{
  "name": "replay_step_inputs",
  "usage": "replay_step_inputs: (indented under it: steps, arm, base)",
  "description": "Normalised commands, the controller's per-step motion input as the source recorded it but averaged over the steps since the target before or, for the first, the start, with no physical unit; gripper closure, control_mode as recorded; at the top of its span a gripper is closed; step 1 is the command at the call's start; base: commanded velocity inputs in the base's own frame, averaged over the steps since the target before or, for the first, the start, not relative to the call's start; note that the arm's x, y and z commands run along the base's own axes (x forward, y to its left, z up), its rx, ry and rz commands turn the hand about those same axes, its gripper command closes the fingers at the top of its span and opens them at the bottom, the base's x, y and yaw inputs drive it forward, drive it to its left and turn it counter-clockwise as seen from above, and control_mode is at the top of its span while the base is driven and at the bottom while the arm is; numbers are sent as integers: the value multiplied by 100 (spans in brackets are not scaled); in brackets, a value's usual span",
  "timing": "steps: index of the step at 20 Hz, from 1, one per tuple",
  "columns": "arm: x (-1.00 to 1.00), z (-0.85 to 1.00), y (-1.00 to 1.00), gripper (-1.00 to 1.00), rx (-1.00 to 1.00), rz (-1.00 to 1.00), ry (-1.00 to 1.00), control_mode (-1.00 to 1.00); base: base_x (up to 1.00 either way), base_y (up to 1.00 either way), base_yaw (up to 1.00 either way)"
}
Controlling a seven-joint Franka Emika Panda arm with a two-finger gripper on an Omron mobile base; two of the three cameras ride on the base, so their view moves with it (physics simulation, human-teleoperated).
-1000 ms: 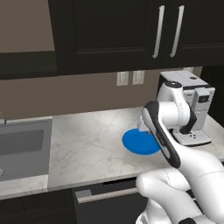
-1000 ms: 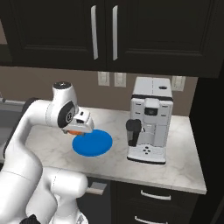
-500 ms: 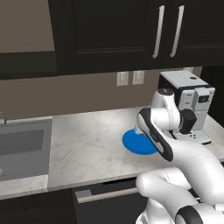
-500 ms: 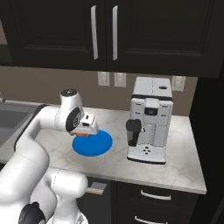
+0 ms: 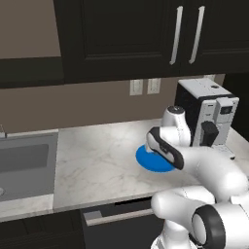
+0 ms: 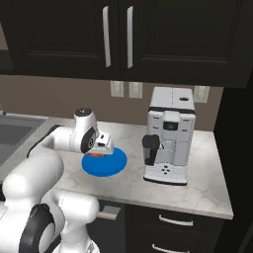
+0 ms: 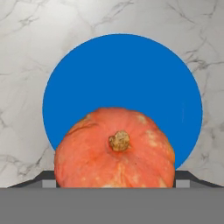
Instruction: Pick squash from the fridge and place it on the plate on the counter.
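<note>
The orange lumpy squash [image 7: 114, 151] sits between my gripper's dark fingertips [image 7: 48, 178], stem facing the hand camera. My gripper [image 6: 101, 147] is shut on the squash [image 6: 98, 154] and holds it just above the left part of the bright blue plate [image 6: 109, 164]. In the hand view the plate [image 7: 122, 74] lies straight below on the marbled counter [image 7: 26, 52]. In the left base view my own arm hides only the upper right part of the plate [image 5: 148, 161]. The fridge is out of view.
A white coffee machine [image 6: 168, 143] stands on the counter [image 6: 197, 188] just right of the plate. A sink [image 5: 24, 165] is sunk in at the far left. Dark wall cabinets [image 6: 118, 34] hang above, and drawers with silver handles [image 6: 173, 221] run below.
My arm has swung to the right and down with the squash in the gripper, from beside the plate's left edge to over the plate.
</note>
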Motion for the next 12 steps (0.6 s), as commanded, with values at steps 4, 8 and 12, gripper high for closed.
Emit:
replay_step_inputs:
  steps: [4,8,12]
  arm:
    - [28,-19,-1,100,0,0,0,-100]
    - [22,-11,-1,100,0,0,0,-100]
    - [23,-12,-6,100,0,0,0,-100]
  base:
    - [0,0,0]
    - [0,0,0]
    - [0,0,0]
